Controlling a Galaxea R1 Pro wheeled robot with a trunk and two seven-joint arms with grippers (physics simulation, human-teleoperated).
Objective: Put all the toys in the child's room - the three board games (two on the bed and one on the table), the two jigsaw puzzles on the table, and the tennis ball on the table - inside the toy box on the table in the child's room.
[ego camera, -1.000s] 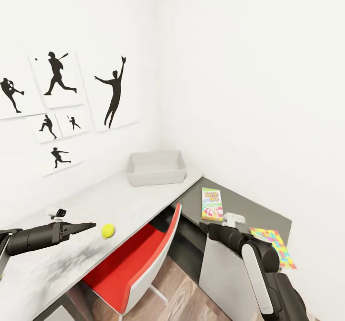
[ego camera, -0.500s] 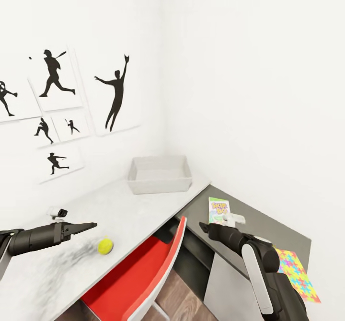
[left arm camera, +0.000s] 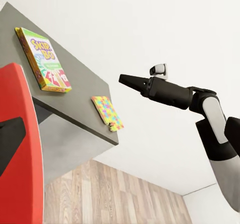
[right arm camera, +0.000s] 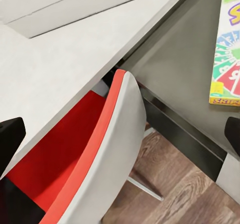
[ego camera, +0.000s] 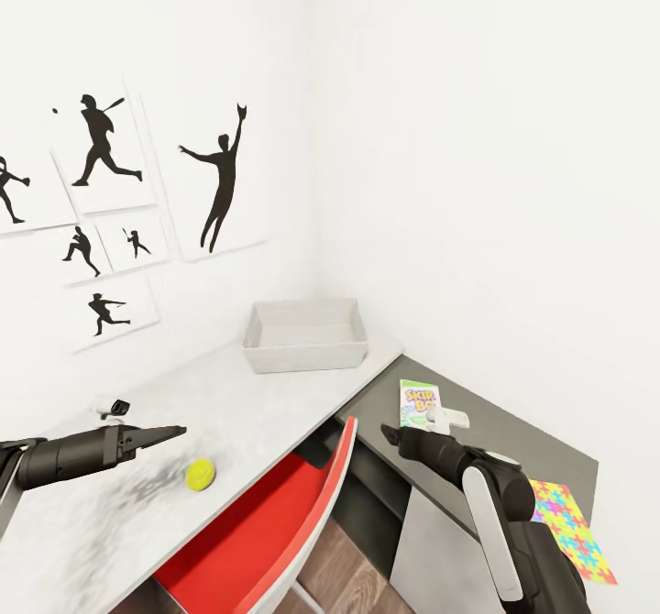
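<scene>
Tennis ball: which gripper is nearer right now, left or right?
Left. The left gripper hangs in the air in front of the light grey table, on the tennis ball's side. The right gripper is across the red chair, by the board game.

The toy box (ego camera: 305,336) stands on the table (ego camera: 247,403) at 12 o'clock, in the corner of the room. The tennis ball (ego camera: 201,475) lies on the table at 10 o'clock, near its front edge. A chair (ego camera: 275,522) is pushed under the table, between ball and corner section. At 2 o'clock a board game (ego camera: 419,402) lies on this section, and the jigsaw puzzle (ego camera: 570,542) lies farther right, at 3 o'clock, at the section's end.
</scene>
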